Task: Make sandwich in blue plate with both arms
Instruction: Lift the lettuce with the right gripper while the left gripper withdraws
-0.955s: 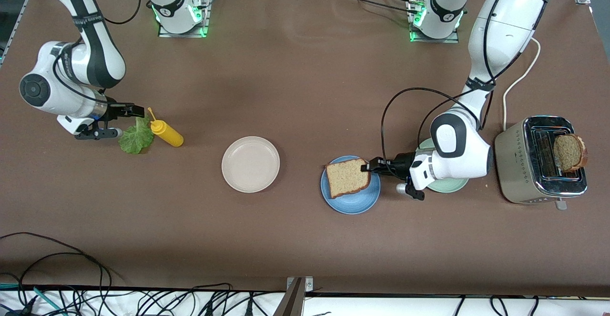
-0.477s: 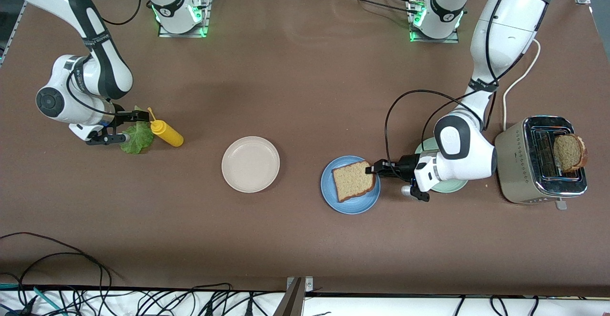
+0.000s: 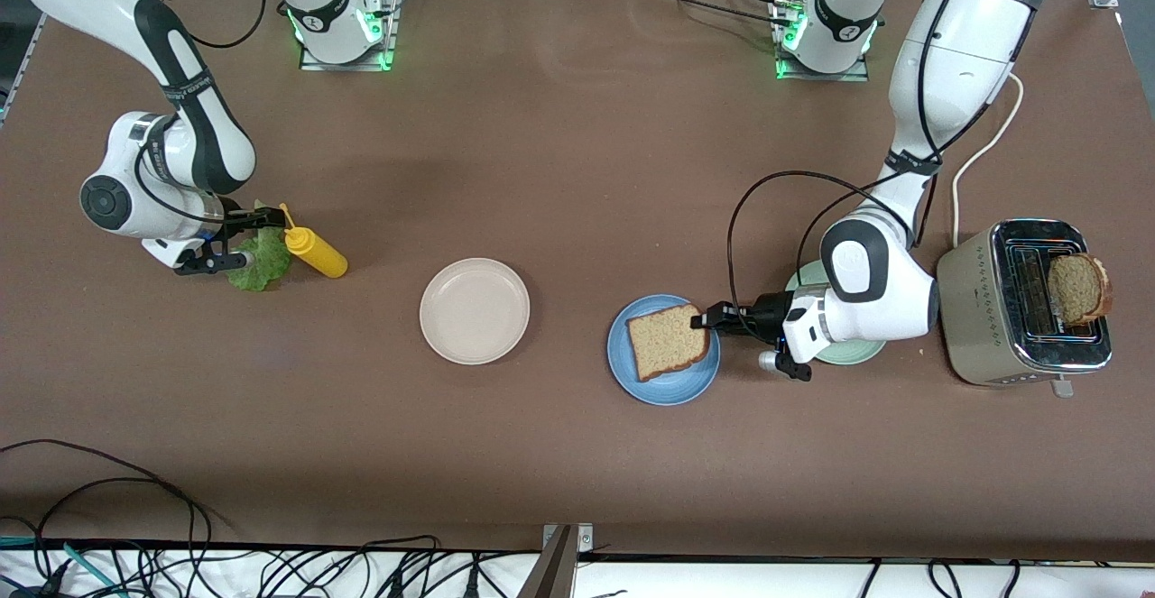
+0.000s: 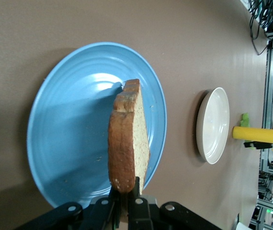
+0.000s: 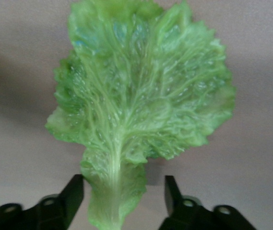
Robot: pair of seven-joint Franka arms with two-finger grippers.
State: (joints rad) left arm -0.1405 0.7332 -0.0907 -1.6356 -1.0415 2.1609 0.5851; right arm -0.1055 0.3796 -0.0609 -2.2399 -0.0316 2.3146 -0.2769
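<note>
A brown bread slice [image 3: 668, 343] hangs tilted over the blue plate [image 3: 663, 388], with my left gripper [image 3: 700, 319] shut on its crust. In the left wrist view the slice [image 4: 128, 139] stands on edge above the plate [image 4: 69, 143], pinched in the gripper [image 4: 126, 194]. The green lettuce leaf [image 3: 263, 260] lies flat on the table beside a yellow bottle. My right gripper [image 3: 245, 239] is low over it and open. In the right wrist view the leaf's [image 5: 141, 91] stem lies between the gripper's [image 5: 124, 191] fingers, which stand clear of it. A second slice [image 3: 1078, 289] sticks out of the toaster.
The yellow squeeze bottle [image 3: 313, 252] lies right next to the lettuce. A beige plate [image 3: 475, 311] sits mid-table. A mint-green plate [image 3: 848, 353] is partly hidden under the left arm. The silver toaster [image 3: 993, 309] stands at the left arm's end, its white cord beside it.
The right arm has slid toward the lettuce until its fingers straddle the stem. The left gripper has shifted the bread slice slightly farther over the blue plate.
</note>
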